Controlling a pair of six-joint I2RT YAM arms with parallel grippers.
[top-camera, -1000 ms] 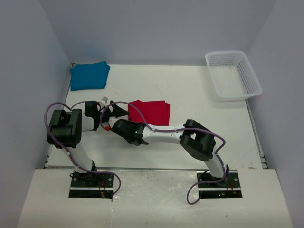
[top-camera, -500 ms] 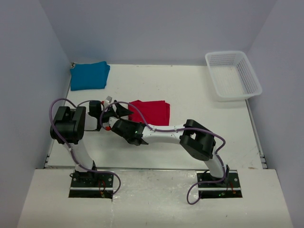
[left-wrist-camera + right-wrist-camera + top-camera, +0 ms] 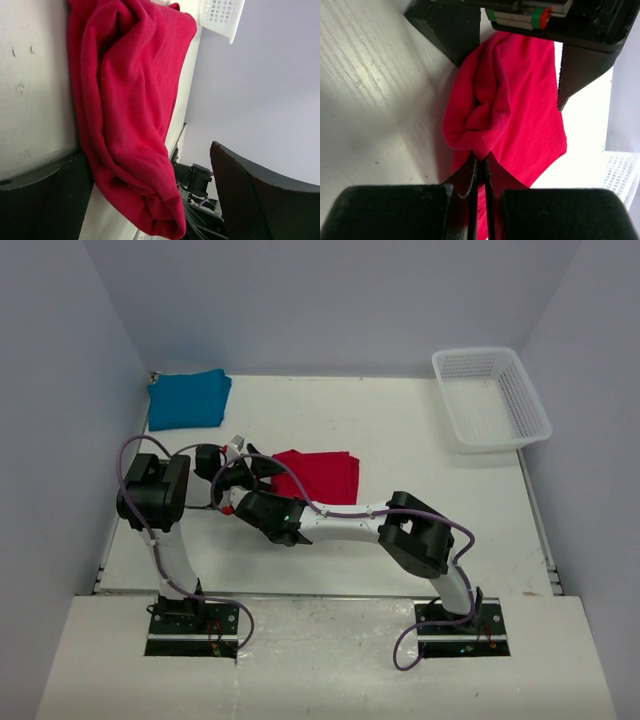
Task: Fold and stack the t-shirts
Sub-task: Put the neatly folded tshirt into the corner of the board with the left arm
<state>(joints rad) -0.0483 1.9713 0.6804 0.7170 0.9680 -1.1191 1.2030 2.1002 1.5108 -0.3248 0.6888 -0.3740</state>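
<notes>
We see the red t-shirt (image 3: 322, 476) bunched mid-table (image 3: 400, 440), its length running straight away from the left jaws. These gape wide astride its near end, holding nothing, while the right jaws pinch its edge. The blue t-shirt (image 3: 188, 399) lies far left.

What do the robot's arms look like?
Both the left arm and right arm are white tubes with chunky black joints and looping purple cables. The black left gripper carries little red and green marks.
</notes>
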